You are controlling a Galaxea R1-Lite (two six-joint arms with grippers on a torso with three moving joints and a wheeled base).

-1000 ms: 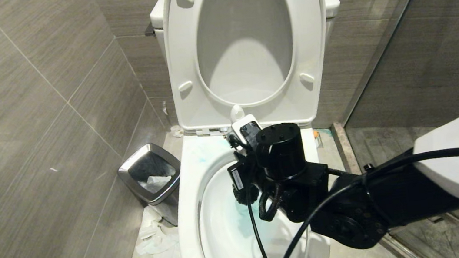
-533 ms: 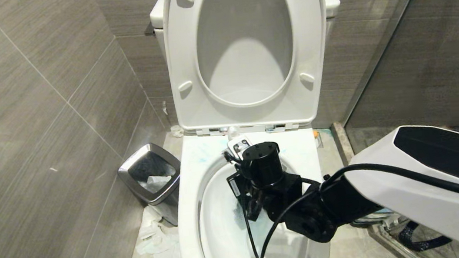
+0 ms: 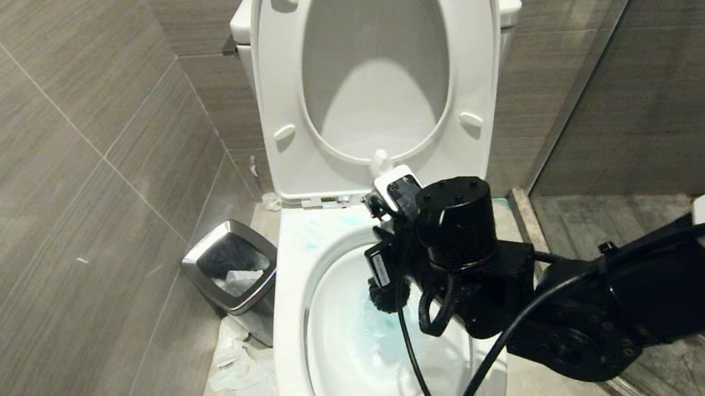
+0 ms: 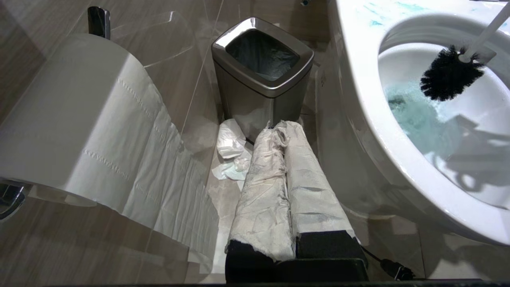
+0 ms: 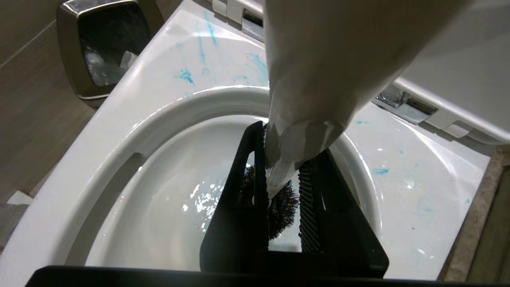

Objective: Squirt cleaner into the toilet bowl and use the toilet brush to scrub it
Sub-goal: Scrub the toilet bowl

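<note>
The bowl (image 3: 289, 340) fills the lower centre of the head view, its seat (image 3: 286, 92) and lid raised upright against the tank. The right gripper (image 5: 281, 181), on the black arm entering from the lower right of that view, hangs over the rear of the bowl; its jaws are pinched on the brush (image 4: 448, 77) handle, which shows in the right wrist view between two black fingers (image 5: 243, 179). The handle's rounded end (image 3: 379, 159) rises above the gripper, in front of the seat's lower edge. The black bristle head sits inside the bowl near its back wall, above the water; whether it touches the ceramic cannot be told. Cleaner (image 4: 410, 115) shows as a turquoise patch in the water below the bristles, and as thin blue smears (image 5: 185, 75) on the broad rear rim. The left gripper (image 4: 285, 131), wrapped in white paper, points toward the floor in the centre of the left wrist view, jaws pressed together and holding nothing. A steel bin (image 3: 233, 270) stands just beside the bowl at centre left of the head view, crumpled tissue (image 3: 239, 367) on the floor before it. A paper roll (image 4: 75, 123) fills the left of the left wrist view.
</note>
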